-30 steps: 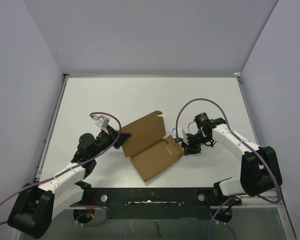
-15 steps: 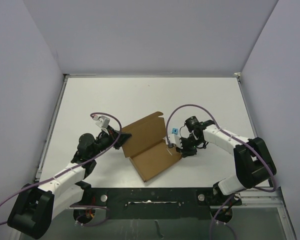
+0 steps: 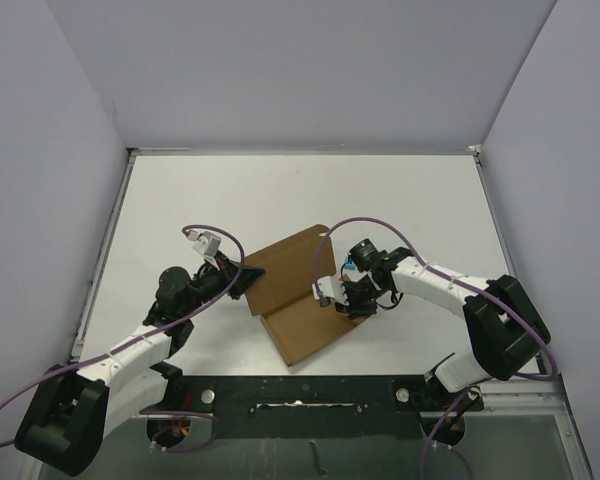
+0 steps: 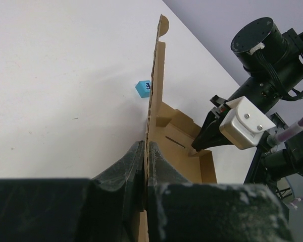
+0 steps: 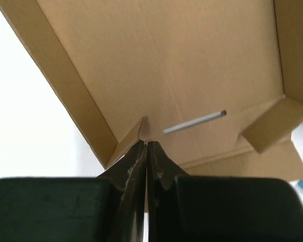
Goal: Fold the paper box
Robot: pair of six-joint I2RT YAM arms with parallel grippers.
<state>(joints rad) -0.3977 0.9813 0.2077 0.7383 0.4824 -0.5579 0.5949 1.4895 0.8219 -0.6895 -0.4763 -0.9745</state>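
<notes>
The paper box (image 3: 302,322) is brown cardboard in the middle of the table, its tray lying flat and its lid panel (image 3: 285,265) tilted up. My left gripper (image 3: 246,281) is shut on the lid's left edge, and the left wrist view shows the sheet pinched edge-on between its fingers (image 4: 146,151). My right gripper (image 3: 332,298) is shut with thin cardboard between its fingers. Its tips (image 5: 146,145) touch a small corner flap inside the tray (image 5: 166,65), near a slit (image 5: 194,122). The same right gripper (image 4: 197,146) appears in the left wrist view at the tray's far wall.
A tiny blue cube (image 4: 143,88) lies on the white table just behind the lid; from above it (image 3: 349,267) is partly covered by the right arm. Purple cables loop over both arms. Grey walls close in the table on three sides.
My right gripper has moved left from beside the box's right end onto the tray's right corner. The lid stands a little steeper. The left gripper has kept its hold and place.
</notes>
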